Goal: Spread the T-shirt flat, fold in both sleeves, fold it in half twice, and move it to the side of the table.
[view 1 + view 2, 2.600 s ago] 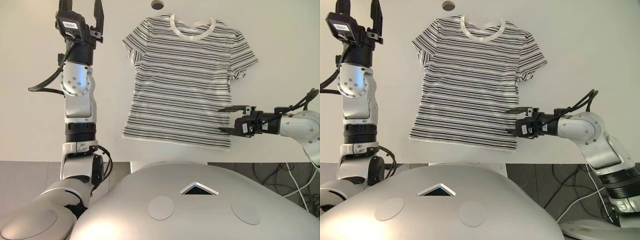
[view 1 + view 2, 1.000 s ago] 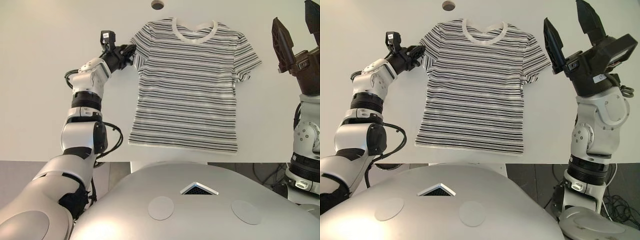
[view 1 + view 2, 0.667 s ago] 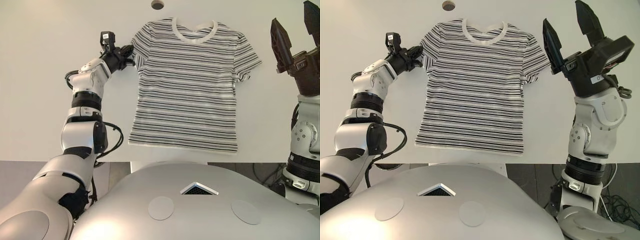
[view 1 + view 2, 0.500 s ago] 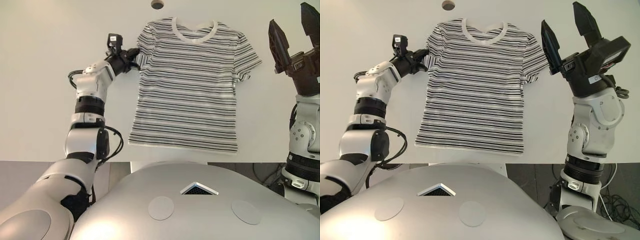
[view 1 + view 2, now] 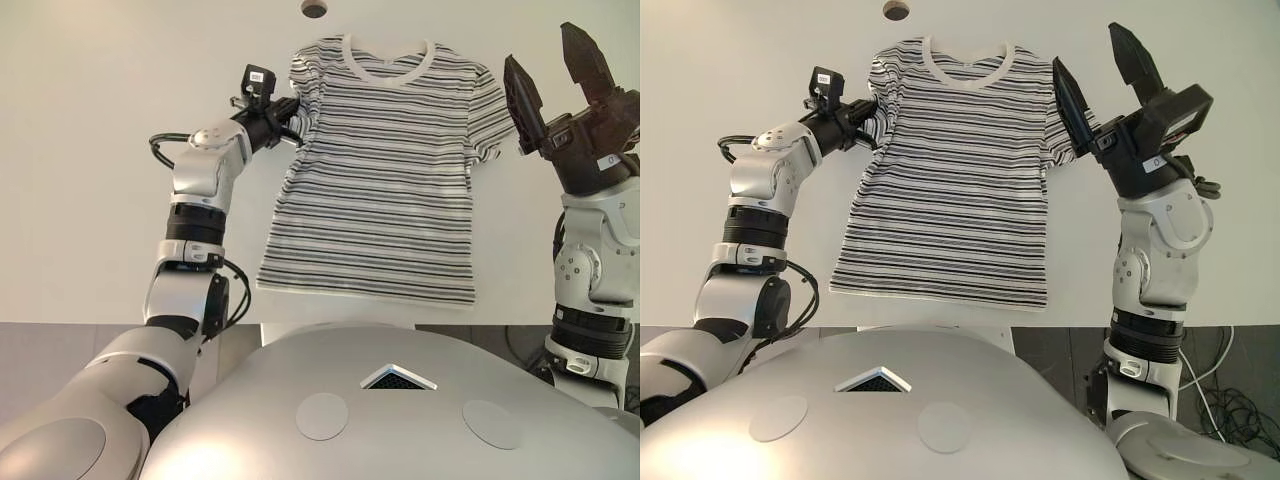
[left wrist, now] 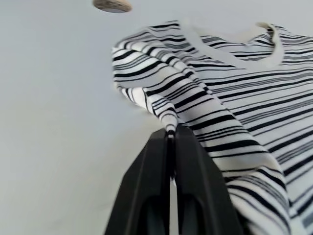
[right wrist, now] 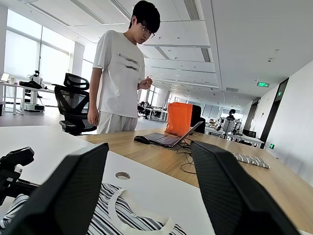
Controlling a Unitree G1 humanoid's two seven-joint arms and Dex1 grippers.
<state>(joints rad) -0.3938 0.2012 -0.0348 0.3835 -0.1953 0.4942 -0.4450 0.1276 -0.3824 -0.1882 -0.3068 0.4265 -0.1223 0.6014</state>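
The T-shirt (image 5: 385,170) lies spread on the white desk (image 5: 80,220), collar away from me and hem at the near edge. The left jaws are clamped together on the edge of the left sleeve (image 6: 146,63), which is lifted and bunched over the shoulder. The right jaws stand wide apart, raised above the desk just beside the right sleeve (image 5: 492,120) and touching nothing.

Step in hand, as I judge it: folding in the left sleeve. To do it well, I would carry the pinched edge low and level across the chest, so the crease runs straight down the side, not on a slant. The pull should stay gentle, since nothing pins the shirt's body and it could slide or wrinkle. I would lay the sleeve flat before parting the jaws, then lift straight up so no cloth trails. The right sleeve is not yet folded, so most of the task lies ahead.

Half a second earlier the left sleeve still lay out to the side with the jaws at its outer edge. The left arm (image 5: 200,180) has since drawn it inward, and the right arm has swung nearer the shirt. The shirt's body has not shifted. At 2.6 s ago the right jaws were low at the hem corner and the left jaws were raised.
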